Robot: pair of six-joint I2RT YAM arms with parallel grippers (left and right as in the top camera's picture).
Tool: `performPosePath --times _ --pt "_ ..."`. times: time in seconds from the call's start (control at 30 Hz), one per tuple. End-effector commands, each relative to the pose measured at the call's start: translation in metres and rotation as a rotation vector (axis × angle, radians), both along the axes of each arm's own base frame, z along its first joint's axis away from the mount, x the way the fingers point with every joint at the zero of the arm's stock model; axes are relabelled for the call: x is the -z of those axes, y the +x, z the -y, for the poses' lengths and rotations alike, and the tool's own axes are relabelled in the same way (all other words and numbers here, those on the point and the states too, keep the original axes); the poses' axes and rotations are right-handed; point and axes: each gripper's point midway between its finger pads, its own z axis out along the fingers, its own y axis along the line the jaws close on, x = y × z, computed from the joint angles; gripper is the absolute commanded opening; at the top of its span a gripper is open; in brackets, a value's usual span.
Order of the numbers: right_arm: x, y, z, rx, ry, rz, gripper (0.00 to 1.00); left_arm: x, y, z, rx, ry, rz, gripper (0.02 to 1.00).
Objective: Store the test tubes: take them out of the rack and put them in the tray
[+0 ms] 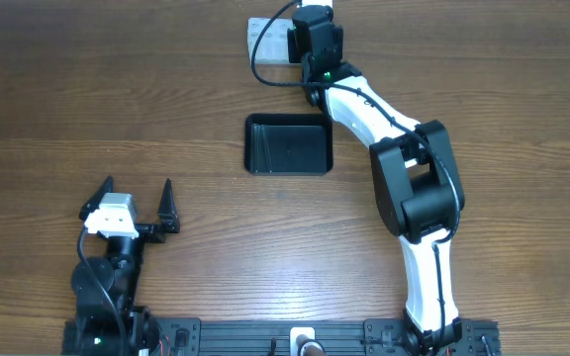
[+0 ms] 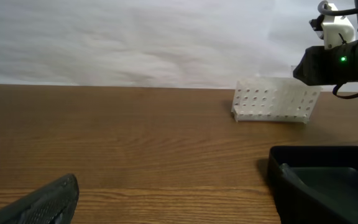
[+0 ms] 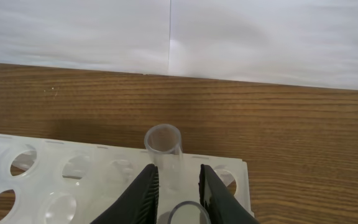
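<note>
The white perforated rack (image 1: 268,42) stands at the table's far edge, also seen as the rack (image 2: 272,101) from the left wrist. My right gripper (image 3: 179,186) is over its end, fingers close together. A clear test tube (image 3: 182,213) sits tight between them, only its rim showing. A second clear tube (image 3: 164,144) stands upright in the rack just beyond the fingertips, next to one finger. The black tray (image 1: 287,145) lies mid-table, nearer than the rack. My left gripper (image 1: 137,203) rests open at the near left, holding nothing.
Several rack holes (image 3: 23,158) beside the tubes show bare wood through them. A white wall rises right behind the rack. Bare wooden tabletop (image 1: 87,89) spreads left of the tray and between the two arms.
</note>
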Motion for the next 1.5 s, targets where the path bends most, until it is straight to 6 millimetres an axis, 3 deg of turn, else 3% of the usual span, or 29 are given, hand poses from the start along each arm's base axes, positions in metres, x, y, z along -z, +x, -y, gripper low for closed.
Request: performPosePath --times 0.03,0.47,0.73,1.27,1.37,1.5 --pt "-0.006 0.004 -0.004 0.007 0.005 0.026 0.207 0.001 0.000 0.002 0.012 0.013 0.002 0.998" --pt "-0.008 0.004 -0.006 0.004 0.007 0.033 0.141 0.001 0.000 0.002 0.012 0.013 0.002 1.000" --pt "-0.025 0.003 -0.009 -0.009 -0.001 0.059 0.104 0.001 0.000 0.002 0.012 0.013 0.002 1.000" --pt "-0.148 -0.015 -0.009 -0.030 0.002 0.252 0.110 0.001 0.000 0.002 0.012 0.013 0.002 1.000" --pt "-0.189 -0.028 -0.003 -0.015 0.000 0.309 0.110 0.001 0.000 0.002 0.012 0.013 0.002 1.000" --pt "-0.218 -0.051 -0.002 -0.031 -0.001 0.304 0.095 0.001 0.000 0.002 0.012 0.013 0.002 1.000"
